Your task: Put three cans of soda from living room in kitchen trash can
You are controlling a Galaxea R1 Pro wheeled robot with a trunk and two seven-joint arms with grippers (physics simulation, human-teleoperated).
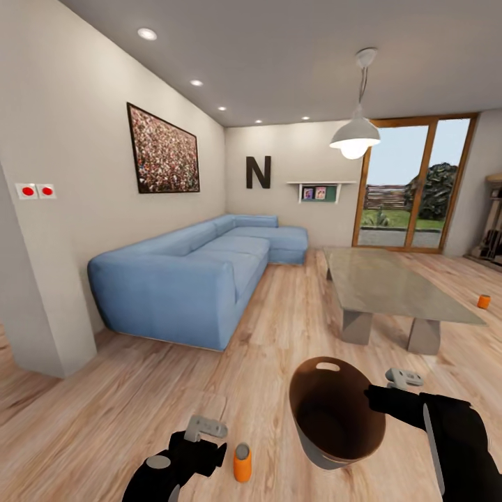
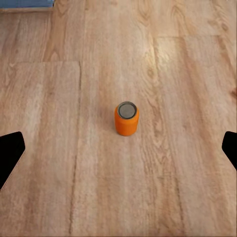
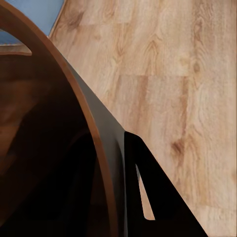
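Note:
I am in the living room. One can of soda [image 1: 242,462] [image 2: 127,118] stands upright on the wood floor just right of my left gripper [image 1: 207,438]. In the left wrist view that gripper [image 2: 118,153] is open, its dark fingertips [image 2: 10,153] wide apart with the can beyond them. A second orange can of soda [image 1: 483,301] stands on the floor past the coffee table's right end. My right gripper [image 1: 380,399] is shut on the rim of the brown tash can [image 1: 333,418], held tilted above the floor. In the right wrist view one finger [image 3: 153,192] lies against the bin's outer wall [image 3: 106,133].
A blue sectional sofa [image 1: 188,272] runs along the left wall. The low grey coffee table [image 1: 390,286] stands ahead on the right. Wood-framed glass doors [image 1: 411,185] close the far end. A wall corner [image 1: 35,300] juts out at the left.

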